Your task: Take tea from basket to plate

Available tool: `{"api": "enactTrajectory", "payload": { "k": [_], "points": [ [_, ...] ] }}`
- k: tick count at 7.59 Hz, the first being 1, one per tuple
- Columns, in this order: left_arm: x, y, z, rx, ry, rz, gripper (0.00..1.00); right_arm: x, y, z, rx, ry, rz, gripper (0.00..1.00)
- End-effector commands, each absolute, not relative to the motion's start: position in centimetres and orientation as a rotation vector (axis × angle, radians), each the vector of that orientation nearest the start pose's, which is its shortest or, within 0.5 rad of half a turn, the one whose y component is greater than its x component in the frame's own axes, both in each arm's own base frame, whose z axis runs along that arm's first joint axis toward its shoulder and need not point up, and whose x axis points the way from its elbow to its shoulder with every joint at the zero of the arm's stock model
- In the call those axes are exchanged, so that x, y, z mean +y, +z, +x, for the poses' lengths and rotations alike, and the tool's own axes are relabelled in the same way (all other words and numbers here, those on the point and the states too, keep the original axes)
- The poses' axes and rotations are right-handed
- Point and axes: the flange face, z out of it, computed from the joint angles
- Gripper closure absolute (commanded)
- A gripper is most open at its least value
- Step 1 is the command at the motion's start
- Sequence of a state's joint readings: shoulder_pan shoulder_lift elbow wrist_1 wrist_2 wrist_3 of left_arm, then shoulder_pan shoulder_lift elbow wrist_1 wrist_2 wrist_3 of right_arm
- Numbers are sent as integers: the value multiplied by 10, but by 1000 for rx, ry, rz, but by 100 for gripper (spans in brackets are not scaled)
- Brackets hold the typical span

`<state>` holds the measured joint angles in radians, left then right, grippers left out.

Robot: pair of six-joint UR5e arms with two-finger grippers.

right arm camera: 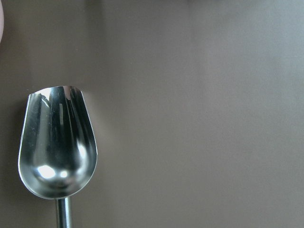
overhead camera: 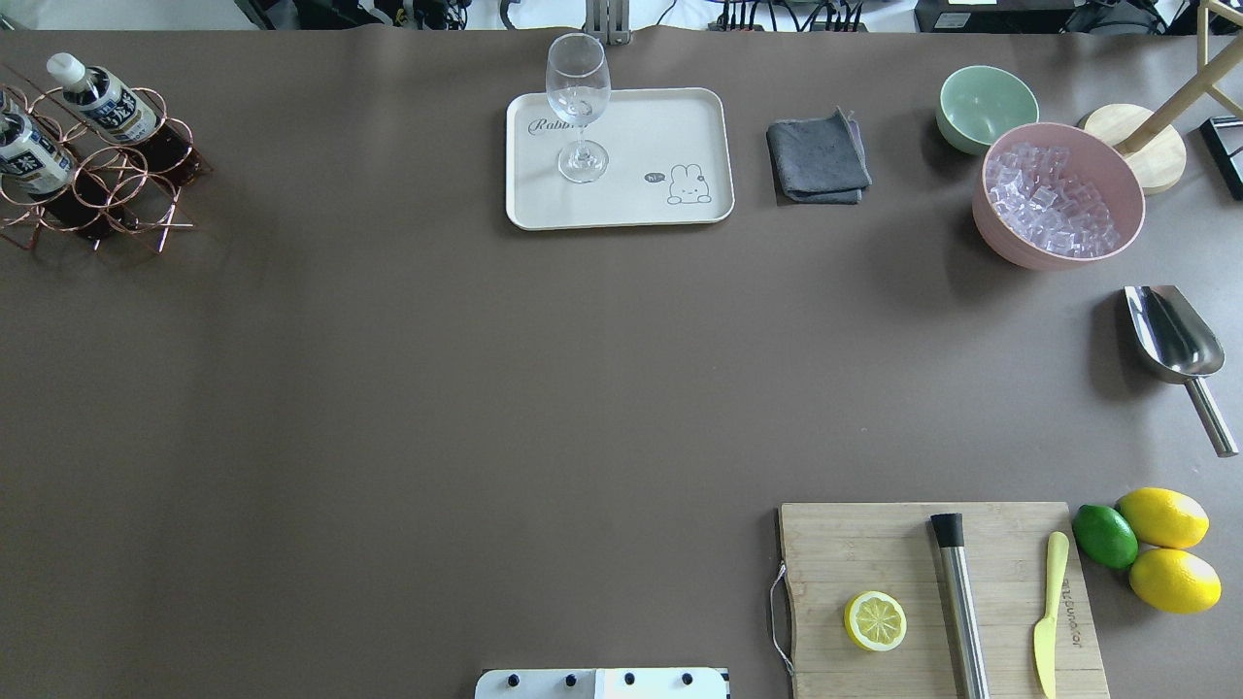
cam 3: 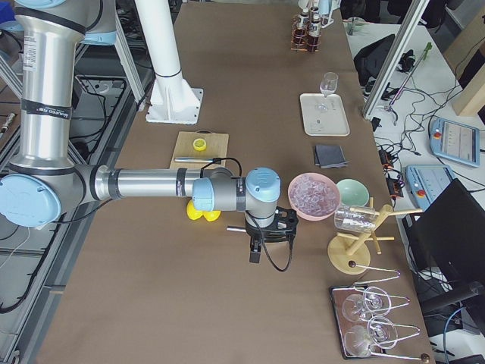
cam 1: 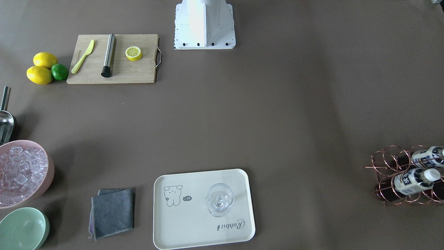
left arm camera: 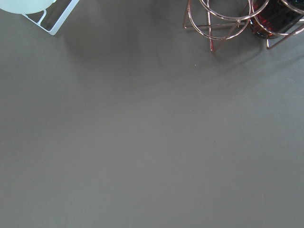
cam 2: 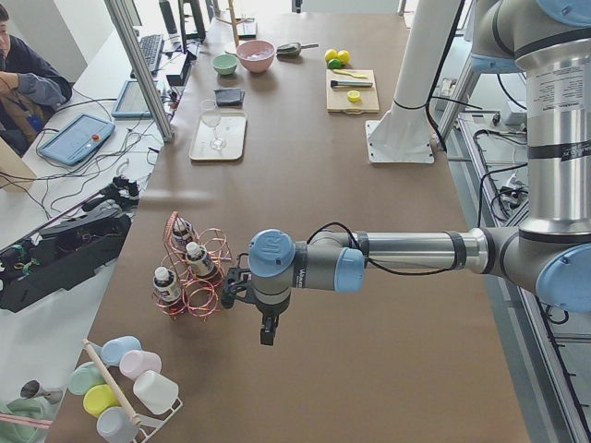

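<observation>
The copper wire basket stands at the table's far left end; it also shows in the front view and the left wrist view. Two bottles with white-and-blue labels lean in it. A third bottle shows only in the exterior left view, its label too small to read, so I cannot pick out the tea. The cream plate lies at the far middle and carries a wine glass. My left gripper hangs beside the basket. My right gripper hangs near the ice bowl. I cannot tell whether either is open.
A pink bowl of ice, a green bowl, a grey cloth and a metal scoop are on the right. A wooden board holds a half lemon, a knife and a steel tube, with lemons and a lime beside it.
</observation>
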<state>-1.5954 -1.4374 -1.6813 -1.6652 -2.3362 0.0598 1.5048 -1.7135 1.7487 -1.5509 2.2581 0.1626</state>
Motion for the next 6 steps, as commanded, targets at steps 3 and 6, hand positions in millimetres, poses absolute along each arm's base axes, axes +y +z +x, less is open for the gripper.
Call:
{"api": "enactTrajectory", "payload": {
  "k": [3,6],
  "points": [
    [-438,659,-75,762,59,96,2,-439,640,45,-695,82,-23,0],
    [-438,658,-76,762,60,99,2,-438,640,49,-697,91,-20,0]
  ]
}}
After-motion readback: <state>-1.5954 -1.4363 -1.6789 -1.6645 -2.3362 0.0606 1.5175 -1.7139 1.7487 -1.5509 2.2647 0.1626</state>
